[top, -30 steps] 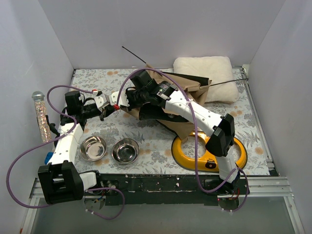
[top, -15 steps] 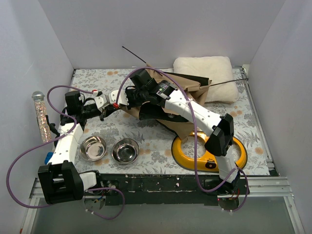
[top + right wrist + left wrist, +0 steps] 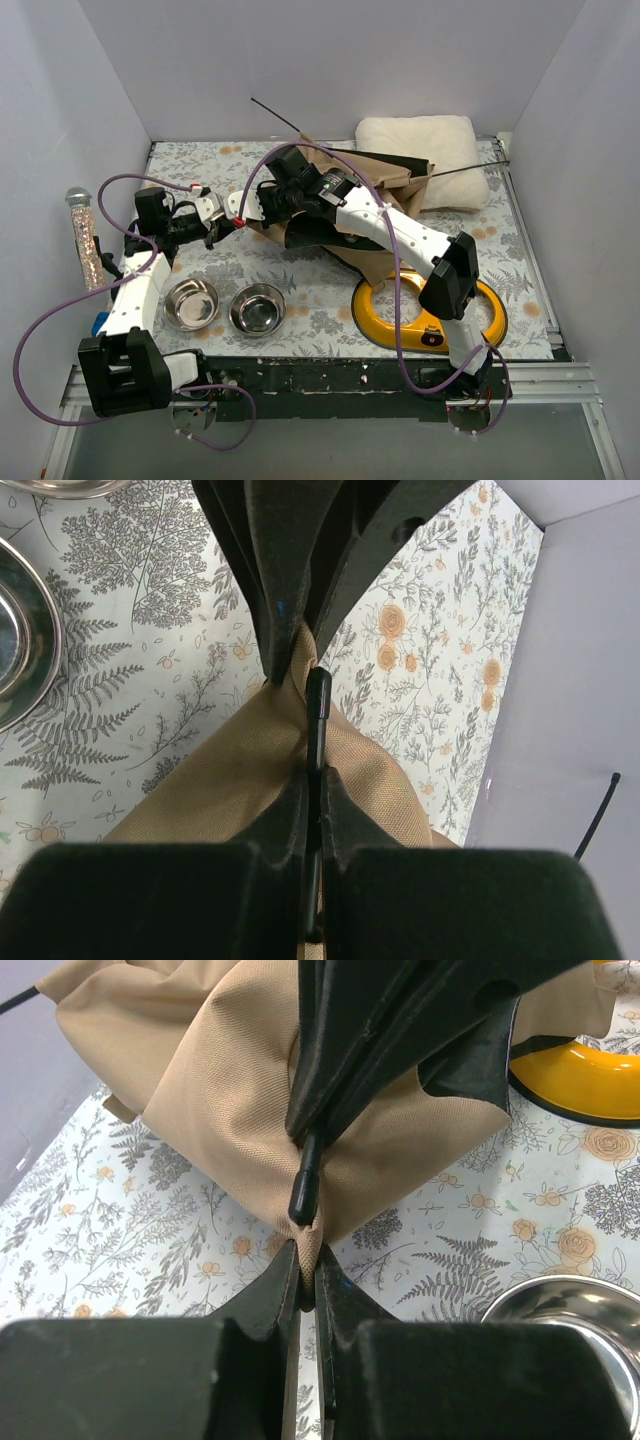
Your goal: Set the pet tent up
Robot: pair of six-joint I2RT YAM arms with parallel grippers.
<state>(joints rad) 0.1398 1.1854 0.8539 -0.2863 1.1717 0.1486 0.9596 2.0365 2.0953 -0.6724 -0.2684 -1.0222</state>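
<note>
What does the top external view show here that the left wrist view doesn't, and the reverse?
Only the top external view shows the cream cushion behind the tent and the glittery tube by the left wall.

Only the left wrist view shows the grip up close: the left gripper is shut on a corner of the pet tent. Just above it, the right gripper clamps the capped black rod.

Both views show the tent's tan fabric, the yellow bowl stand, a steel bowl and the floral table cover.
</note>
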